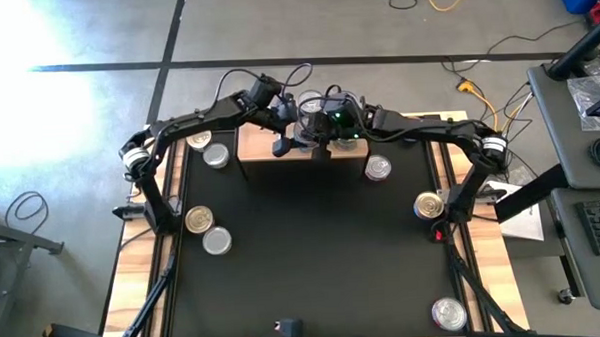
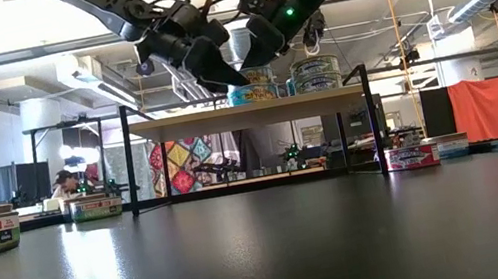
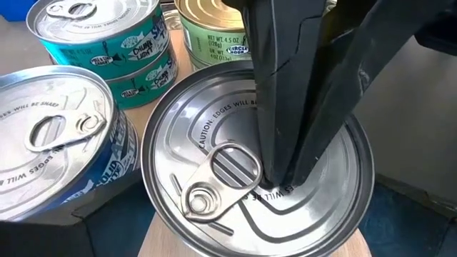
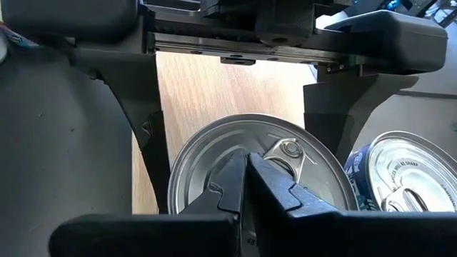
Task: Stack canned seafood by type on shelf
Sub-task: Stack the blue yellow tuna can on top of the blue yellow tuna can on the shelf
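Observation:
A silver-lidded can (image 3: pixel 235 185) stands on the light-wood shelf (image 2: pixel 245 113) at the table's far edge. My left gripper (image 1: pixel 284 141) straddles this can, one finger at each side. My right gripper (image 1: pixel 321 148) is shut, its tips down on the lid. Beside it on the shelf are a blue-labelled can (image 3: pixel 50 143), a teal stack of two (image 3: pixel 107 43) and a green can with a gold lid (image 3: pixel 214 28). My left gripper holds the can by its side wall (image 4: pixel 175 178), pinched between the two fingers (image 4: pixel 146 135), which come slanting down from the left. The can stands upright on the shelf board. My right gripper presses its shut fingertips (image 3: pixel 282 171) on the middle of the lid, beside the pull tab (image 3: pixel 214 178), slanting down from the right.
Several more cans lie on the black table: two near the far left corner (image 1: pixel 207 149), two on the left side (image 1: pixel 207 230), one just before the shelf (image 1: pixel 378 168), one on the right (image 1: pixel 428 205), one near the right front (image 1: pixel 448 312). The table's middle holds nothing.

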### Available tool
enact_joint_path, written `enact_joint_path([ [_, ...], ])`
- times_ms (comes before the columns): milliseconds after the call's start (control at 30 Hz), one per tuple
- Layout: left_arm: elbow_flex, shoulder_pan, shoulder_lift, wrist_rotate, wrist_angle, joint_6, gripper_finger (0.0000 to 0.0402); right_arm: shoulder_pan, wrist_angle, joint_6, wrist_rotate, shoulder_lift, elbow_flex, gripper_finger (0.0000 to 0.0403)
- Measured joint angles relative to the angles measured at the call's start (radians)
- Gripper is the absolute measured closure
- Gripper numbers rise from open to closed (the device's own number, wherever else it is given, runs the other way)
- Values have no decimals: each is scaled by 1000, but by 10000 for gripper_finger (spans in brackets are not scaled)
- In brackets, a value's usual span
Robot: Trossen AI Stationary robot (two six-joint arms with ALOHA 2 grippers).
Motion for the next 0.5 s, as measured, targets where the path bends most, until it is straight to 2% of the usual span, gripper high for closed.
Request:
enact_joint_path([
  [133,41,0,0,-12,-78,36,2,0,2,4,-2,0,0,390],
  [367,166,2,-9,-8,-312,148,2,-2,-26,4,-1,1,-1,390],
  [500,222,8,-13,41,-448,182,2,-1,-36,4,-1,1,-2,390],
])
